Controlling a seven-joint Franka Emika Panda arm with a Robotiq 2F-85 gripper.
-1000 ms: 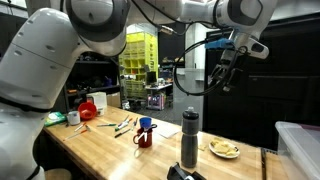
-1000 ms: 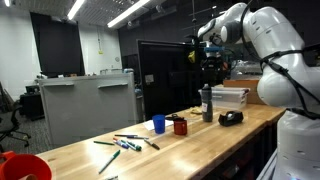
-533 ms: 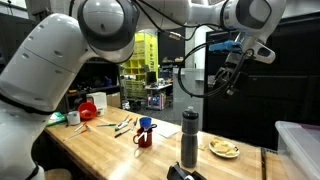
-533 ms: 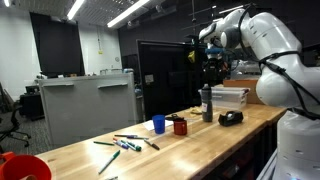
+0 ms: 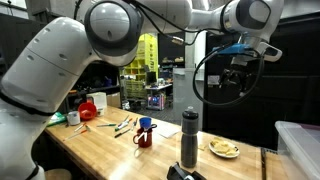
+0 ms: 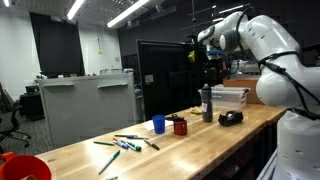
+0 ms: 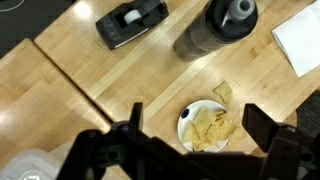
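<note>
Gripper (image 5: pixel 237 72) wide open and empty, high above chip plate (image 7: pixel 185 128); a sloppy descent could topple the tall bottle (image 7: pixel 222 27) beside it.

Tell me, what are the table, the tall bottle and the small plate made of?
Table: wood, probably; pale glued strips with visible grain. Bottle: dark, matte metal or plastic; unclear which. Plate: white, smooth, possibly paper or ceramic.
</note>
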